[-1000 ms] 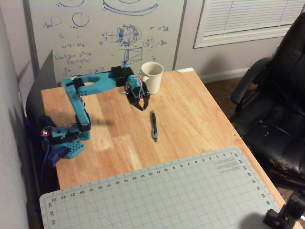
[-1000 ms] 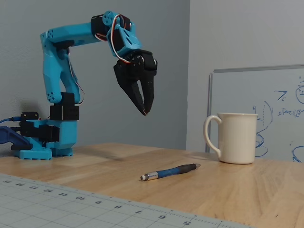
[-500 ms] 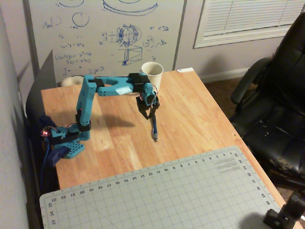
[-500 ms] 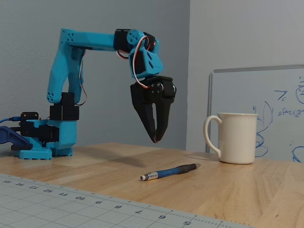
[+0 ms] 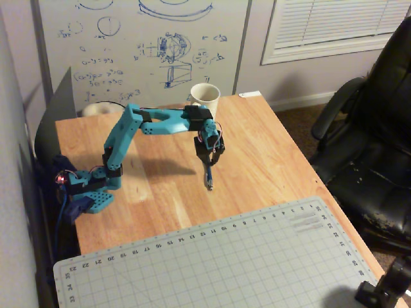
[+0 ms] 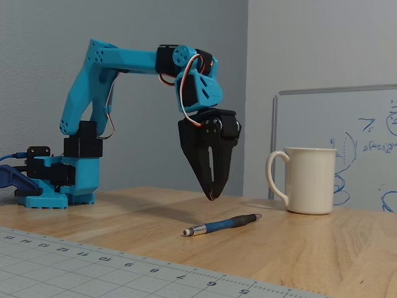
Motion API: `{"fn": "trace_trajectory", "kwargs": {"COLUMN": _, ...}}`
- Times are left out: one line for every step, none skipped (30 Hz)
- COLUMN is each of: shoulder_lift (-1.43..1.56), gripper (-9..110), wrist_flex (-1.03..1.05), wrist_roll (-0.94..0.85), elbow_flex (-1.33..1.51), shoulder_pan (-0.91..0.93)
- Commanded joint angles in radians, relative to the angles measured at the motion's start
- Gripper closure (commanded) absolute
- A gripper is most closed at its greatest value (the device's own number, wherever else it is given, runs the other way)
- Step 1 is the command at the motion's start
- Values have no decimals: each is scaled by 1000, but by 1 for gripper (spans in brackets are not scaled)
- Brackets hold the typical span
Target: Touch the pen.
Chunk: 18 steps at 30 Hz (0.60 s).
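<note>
Dim, warm, soft-focus overhead view; sharper fixed view, soft tabletop [image 6: 347, 248] shadows.

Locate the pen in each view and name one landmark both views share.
Overhead view: the pen lies mid-table, partly under the gripper.
Fixed view: the pen lies at lower centre, below the gripper.
Shared landmark: the white mug.

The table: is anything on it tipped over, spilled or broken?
Nothing stands out. The white mug stands upright, the pen lies flat on the wood table, and the cutting mat sits flat. The gripper hangs above the pen, not touching.
</note>
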Motion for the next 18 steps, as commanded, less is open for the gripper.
{"fn": "trace_trajectory", "kwargs": {"shoulder_lift": 5, "gripper": 101, "wrist_flex": -12, "wrist_roll": -9, "elbow_flex": -120, "shoulder_pan": 8}}
{"fn": "trace_trajectory", "kwargs": {"shoulder_lift": -3, "gripper": 101, "wrist_flex": -12, "wrist_roll": -9, "elbow_flex": -129, "shoulder_pan": 9}}
{"fn": "trace_trajectory", "kwargs": {"shoulder_lift": -11, "gripper": 101, "wrist_flex": -12, "wrist_roll": -9, "elbow_flex": -133, "shoulder_pan": 9}}
{"fn": "trace_trajectory", "kwargs": {"shoulder_lift": -18, "gripper": 101, "wrist_flex": -12, "wrist_roll": -9, "elbow_flex": -140, "shoulder_pan": 9}}
{"fn": "trace_trajectory", "kwargs": {"shoulder_lift": -25, "gripper": 101, "wrist_flex": -12, "wrist_roll": -9, "elbow_flex": -141, "shoulder_pan": 9}}
{"fn": "trace_trajectory", "kwargs": {"shoulder_lift": -31, "gripper": 101, "wrist_flex": -12, "wrist_roll": -9, "elbow_flex": -143, "shoulder_pan": 11}}
{"fn": "trace_trajectory", "kwargs": {"shoulder_lift": -35, "gripper": 101, "wrist_flex": -12, "wrist_roll": -9, "elbow_flex": -143, "shoulder_pan": 14}}
{"fn": "trace_trajectory", "kwargs": {"shoulder_lift": -37, "gripper": 101, "wrist_flex": -12, "wrist_roll": -9, "elbow_flex": -143, "shoulder_pan": 17}}
{"fn": "trace_trajectory", "kwargs": {"shoulder_lift": -38, "gripper": 101, "wrist_flex": -12, "wrist_roll": -9, "elbow_flex": -143, "shoulder_pan": 18}}
{"fn": "trace_trajectory", "kwargs": {"shoulder_lift": -41, "gripper": 101, "wrist_flex": -12, "wrist_roll": -9, "elbow_flex": -143, "shoulder_pan": 20}}
{"fn": "trace_trajectory", "kwargs": {"shoulder_lift": -44, "gripper": 101, "wrist_flex": -12, "wrist_roll": -9, "elbow_flex": -143, "shoulder_pan": 23}}
{"fn": "trace_trajectory", "kwargs": {"shoulder_lift": -49, "gripper": 101, "wrist_flex": -12, "wrist_roll": -9, "elbow_flex": -143, "shoulder_pan": 25}}
{"fn": "trace_trajectory", "kwargs": {"shoulder_lift": -55, "gripper": 101, "wrist_flex": -12, "wrist_roll": -9, "elbow_flex": -143, "shoulder_pan": 28}}
{"fn": "trace_trajectory", "kwargs": {"shoulder_lift": -63, "gripper": 101, "wrist_flex": -12, "wrist_roll": -9, "elbow_flex": -143, "shoulder_pan": 29}}
{"fn": "trace_trajectory", "kwargs": {"shoulder_lift": -72, "gripper": 101, "wrist_flex": -12, "wrist_roll": -9, "elbow_flex": -143, "shoulder_pan": 29}}
{"fn": "trace_trajectory", "kwargs": {"shoulder_lift": -78, "gripper": 101, "wrist_flex": -14, "wrist_roll": -9, "elbow_flex": -143, "shoulder_pan": 31}}
{"fn": "trace_trajectory", "kwargs": {"shoulder_lift": -84, "gripper": 101, "wrist_flex": -14, "wrist_roll": -9, "elbow_flex": -143, "shoulder_pan": 34}}
{"fn": "trace_trajectory", "kwargs": {"shoulder_lift": -87, "gripper": 101, "wrist_flex": -14, "wrist_roll": -9, "elbow_flex": -144, "shoulder_pan": 34}}
